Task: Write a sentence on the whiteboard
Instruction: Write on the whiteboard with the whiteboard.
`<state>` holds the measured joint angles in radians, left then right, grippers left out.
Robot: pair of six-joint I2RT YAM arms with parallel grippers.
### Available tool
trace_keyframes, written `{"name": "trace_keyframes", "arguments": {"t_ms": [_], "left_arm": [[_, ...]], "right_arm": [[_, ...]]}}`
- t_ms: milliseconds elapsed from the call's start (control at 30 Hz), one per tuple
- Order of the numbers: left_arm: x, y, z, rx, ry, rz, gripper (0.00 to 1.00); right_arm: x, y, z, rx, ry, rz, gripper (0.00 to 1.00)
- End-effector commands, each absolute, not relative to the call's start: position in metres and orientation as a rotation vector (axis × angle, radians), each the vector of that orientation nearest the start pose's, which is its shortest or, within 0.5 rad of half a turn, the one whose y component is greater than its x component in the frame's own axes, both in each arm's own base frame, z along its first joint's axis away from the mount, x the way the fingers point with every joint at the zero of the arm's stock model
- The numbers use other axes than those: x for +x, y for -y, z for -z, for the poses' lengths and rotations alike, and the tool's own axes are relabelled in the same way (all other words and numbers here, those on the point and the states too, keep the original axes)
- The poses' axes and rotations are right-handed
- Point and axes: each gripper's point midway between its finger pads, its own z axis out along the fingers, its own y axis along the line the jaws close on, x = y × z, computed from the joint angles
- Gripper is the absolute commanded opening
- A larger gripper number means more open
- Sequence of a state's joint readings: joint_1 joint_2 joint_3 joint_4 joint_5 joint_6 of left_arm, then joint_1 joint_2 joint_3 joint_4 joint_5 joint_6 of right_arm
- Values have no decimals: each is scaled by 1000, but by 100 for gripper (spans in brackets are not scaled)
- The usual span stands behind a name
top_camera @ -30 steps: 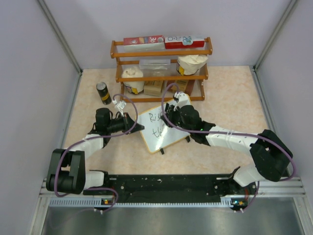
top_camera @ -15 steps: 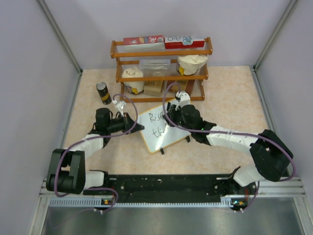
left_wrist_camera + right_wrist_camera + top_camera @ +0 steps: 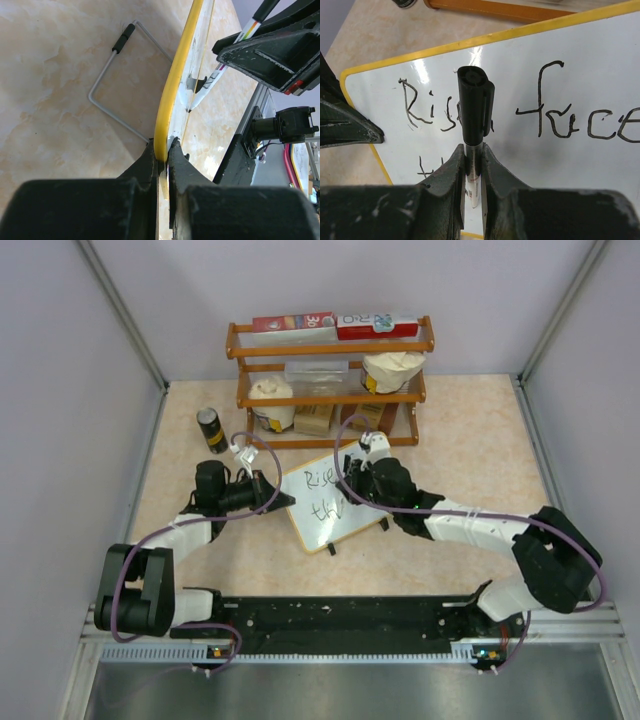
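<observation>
Whiteboard (image 3: 330, 502) sits angled on the table (image 3: 470, 440) just in front of the wooden rack (image 3: 330, 380), left edge pinched tight in the left gripper (image 3: 164, 150). Right gripper (image 3: 472, 155) hangs over the board's half nearer the rack, clamped on a black marker (image 3: 475, 105), tip down at the board face. Sentence (image 3: 540, 107) is in black script: "Ris…" part hidden behind the marker, then "face", second line started below, away from the rack.
</observation>
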<state>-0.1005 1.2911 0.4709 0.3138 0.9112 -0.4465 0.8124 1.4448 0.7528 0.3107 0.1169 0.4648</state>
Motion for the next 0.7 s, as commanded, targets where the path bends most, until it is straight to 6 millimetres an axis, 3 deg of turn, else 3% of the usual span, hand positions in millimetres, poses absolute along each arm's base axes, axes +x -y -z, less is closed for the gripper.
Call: {"name": "trace_keyframes", "arguments": {"t_ms": [0, 167, 533, 667], "left_arm": [[285, 154, -81, 201, -2143, 1014, 0], [285, 154, -81, 203, -2142, 1013, 0], [284, 154, -81, 201, -2141, 1012, 0], [285, 154, -81, 201, -2143, 1014, 0]], "right_arm": [[304, -313, -190, -239, -1876, -799, 0], [309, -313, -213, -212, -1818, -829, 0], [319, -311, -198, -201, -1809, -780, 0], [313, -305, -207, -199, -1760, -796, 0]]}}
